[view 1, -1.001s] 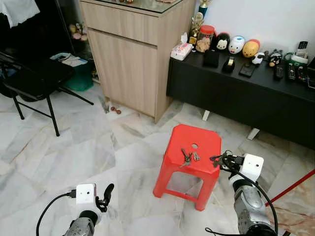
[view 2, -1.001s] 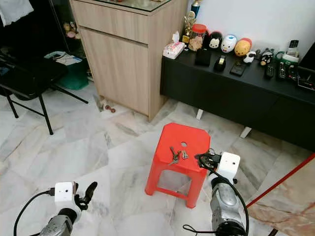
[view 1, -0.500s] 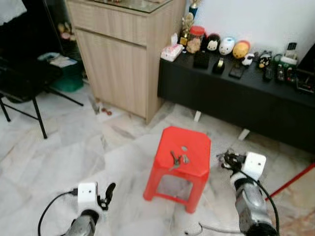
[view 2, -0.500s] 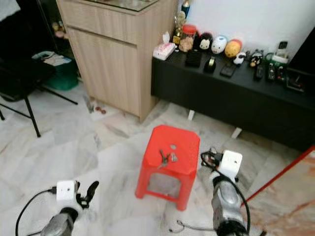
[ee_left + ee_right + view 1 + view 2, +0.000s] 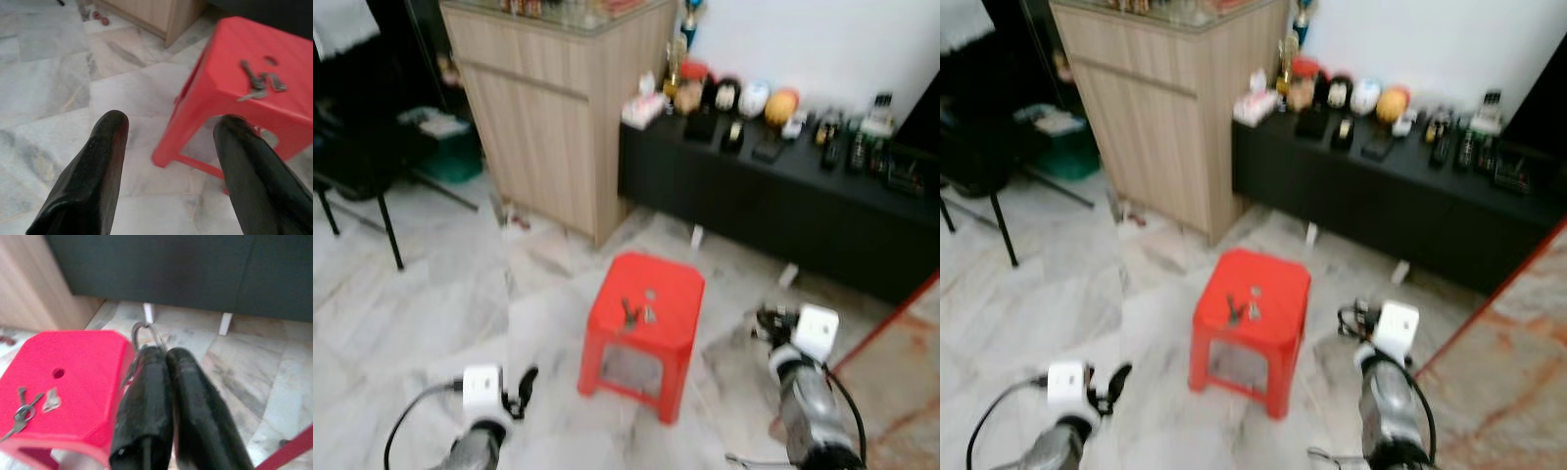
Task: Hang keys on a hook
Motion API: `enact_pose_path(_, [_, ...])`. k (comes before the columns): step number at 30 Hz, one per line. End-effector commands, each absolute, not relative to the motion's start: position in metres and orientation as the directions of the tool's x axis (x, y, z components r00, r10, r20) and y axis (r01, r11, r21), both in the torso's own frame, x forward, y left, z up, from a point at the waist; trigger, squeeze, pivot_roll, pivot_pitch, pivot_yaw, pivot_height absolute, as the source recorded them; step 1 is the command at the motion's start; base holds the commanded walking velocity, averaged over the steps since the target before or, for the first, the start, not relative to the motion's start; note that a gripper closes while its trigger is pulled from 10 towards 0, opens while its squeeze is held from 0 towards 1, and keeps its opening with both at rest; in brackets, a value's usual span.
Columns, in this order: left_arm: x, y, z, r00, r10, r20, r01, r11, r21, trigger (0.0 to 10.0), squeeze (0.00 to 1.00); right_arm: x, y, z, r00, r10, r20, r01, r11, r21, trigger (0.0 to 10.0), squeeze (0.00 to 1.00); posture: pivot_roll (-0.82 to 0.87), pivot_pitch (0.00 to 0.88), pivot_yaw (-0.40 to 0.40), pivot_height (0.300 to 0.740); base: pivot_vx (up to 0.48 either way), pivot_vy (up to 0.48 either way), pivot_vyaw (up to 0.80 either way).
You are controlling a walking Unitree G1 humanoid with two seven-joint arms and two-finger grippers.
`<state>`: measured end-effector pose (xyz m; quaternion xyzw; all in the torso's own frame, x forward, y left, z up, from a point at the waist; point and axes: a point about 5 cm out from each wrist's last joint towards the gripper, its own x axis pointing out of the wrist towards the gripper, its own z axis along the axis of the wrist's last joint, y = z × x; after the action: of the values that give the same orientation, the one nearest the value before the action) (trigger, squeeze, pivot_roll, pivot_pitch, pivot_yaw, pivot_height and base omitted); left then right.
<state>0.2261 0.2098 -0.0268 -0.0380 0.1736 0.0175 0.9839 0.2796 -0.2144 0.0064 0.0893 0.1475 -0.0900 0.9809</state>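
No writing or label can be read anywhere; the head views are blurred.

One red stool [image 5: 644,305] stands on the marble floor [image 5: 431,304], and one bunch of keys [image 5: 258,83] lies on its seat, near the middle, just beside the single small round hole [image 5: 58,373] in the seat. The bunch shows about three keys on a ring, fanned out flat; the exact number is hard to make out.

The right gripper [image 5: 164,352] hovers off the stool's right edge, over the floor. Its two black fingers [image 5: 146,396] are pressed together, and one metal key ring with keys is pinched between their tips and sticks out beyond them. This bunch is apart from the keys on the stool.

The left gripper [image 5: 168,125] hangs low off the stool's left side, its two fingers [image 5: 100,161] spread wide with nothing between them.

Behind the stool runs one long black bench [image 5: 773,196] against the white wall, its top crowded with small things: round toy figures, about three or four of them, several dark remotes and boxes, too blurred to count surely. One tall wooden cabinet [image 5: 553,108] stands at the bench's left end, a white pack [image 5: 1252,106] on the bench's corner beside it. One black folding chair [image 5: 357,162] stands far left. The red edge of a marble-patterned surface slants in at the right.
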Motion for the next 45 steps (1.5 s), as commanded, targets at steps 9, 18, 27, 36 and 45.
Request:
enact_pose_path(9, [0.226,0.208,-0.029,0.934,0.020,-0.358,-0.046,0.997,-0.062,10.0,0.00,0.273,-0.210,0.003,0.939,0.096,-0.331,-0.042,0.985,0.167,10.0,0.00,-0.05,0.052,-0.072,0.740,0.000,0.000,0.00])
enact_pose_path(18, [0.227,0.206,-0.028,0.935,0.010,-0.354,-0.032,0.998,-0.056,10.0,0.00,0.280,-0.207,0.008,0.946,0.084,-0.312,-0.022,0.980,0.198,10.0,0.00,-0.04,0.053,-0.072,0.740,0.000,-0.146,0.00])
enact_pose_path(27, [0.225,0.208,-0.029,0.936,0.018,-0.353,-0.040,0.998,-0.056,10.0,0.00,0.282,-0.201,0.010,0.949,0.088,-0.303,-0.024,0.978,0.208,10.0,0.00,-0.04,0.054,-0.073,0.740,0.000,-0.295,0.00])
enact_pose_path(36, [0.226,0.208,-0.028,0.937,0.017,-0.350,-0.040,0.998,-0.057,10.0,0.00,0.283,-0.202,0.010,0.952,0.067,-0.298,-0.003,0.978,0.210,10.0,0.00,-0.04,0.055,-0.071,0.740,0.000,-0.225,0.00])
enact_pose_path(45, [0.225,0.212,-0.028,0.936,0.035,-0.350,-0.060,0.996,-0.061,10.0,0.00,0.282,-0.195,0.008,0.949,0.079,-0.306,-0.011,0.976,0.219,10.0,0.00,-0.04,0.055,-0.070,0.740,0.000,0.000,0.00])
